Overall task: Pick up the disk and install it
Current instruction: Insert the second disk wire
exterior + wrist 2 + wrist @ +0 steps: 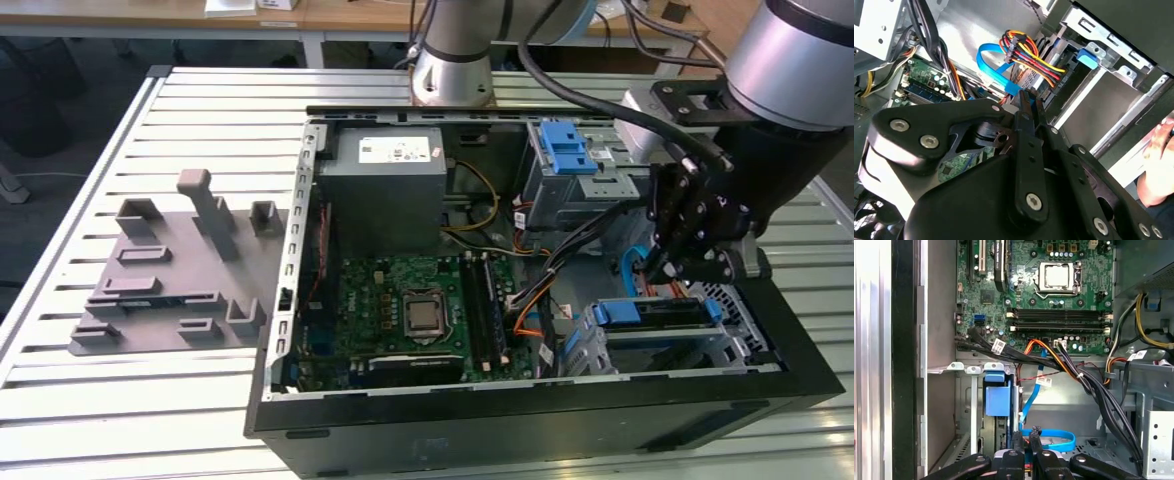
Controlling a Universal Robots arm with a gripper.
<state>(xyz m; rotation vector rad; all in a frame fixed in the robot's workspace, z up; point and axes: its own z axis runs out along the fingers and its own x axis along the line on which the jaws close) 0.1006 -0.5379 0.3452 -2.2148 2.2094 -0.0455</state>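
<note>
The disk (651, 314), grey in a blue carrier bracket, lies in the silver bay at the near right corner of the open computer case (534, 420). In the first wrist view the blue carrier front (998, 400) sits inside that bay. My gripper (663, 268) hangs just above and behind the disk, inside the case. In both wrist views its fingers (1017, 441) stand close together with nothing clearly held between them. My gripper's tips (1026, 97) are right by the blue data cable (991, 60) and the coloured power wires (1026, 50).
The green motherboard (407, 310) covers the left part of the case floor, with the power supply box (384, 190) behind it. A blue latch (567, 150) tops the upper drive cage. A grey fixture (167, 275) lies on the slatted table at the exterior view's left. A person's hand (1159, 160) is near the case.
</note>
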